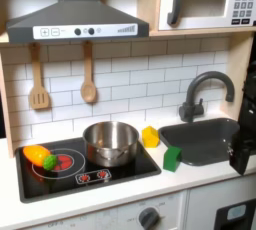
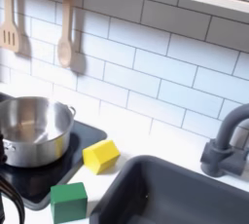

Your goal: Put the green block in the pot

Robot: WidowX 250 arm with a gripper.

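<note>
The green block [image 1: 172,157] [image 2: 68,201] lies on the white counter between the stove and the sink, just off the hob's front right corner. The silver pot [image 1: 110,142] [image 2: 34,130] stands upright on the black hob, to the block's left in both exterior views, and looks empty. A dark shape at the first exterior view's right edge, over the sink's right side, appears to be my gripper [image 1: 244,150]. It is well to the right of the block and touches nothing. Its fingers are too dark and cropped to make out.
A yellow toy piece [image 1: 150,136] [image 2: 100,155] lies between pot and block. An orange toy with a green ball [image 1: 40,156] sits on the hob's left burner. The dark sink [image 1: 205,134] [image 2: 175,194] and faucet [image 1: 205,89] are right of the block. Wooden utensils [image 1: 88,79] hang on the tiled wall.
</note>
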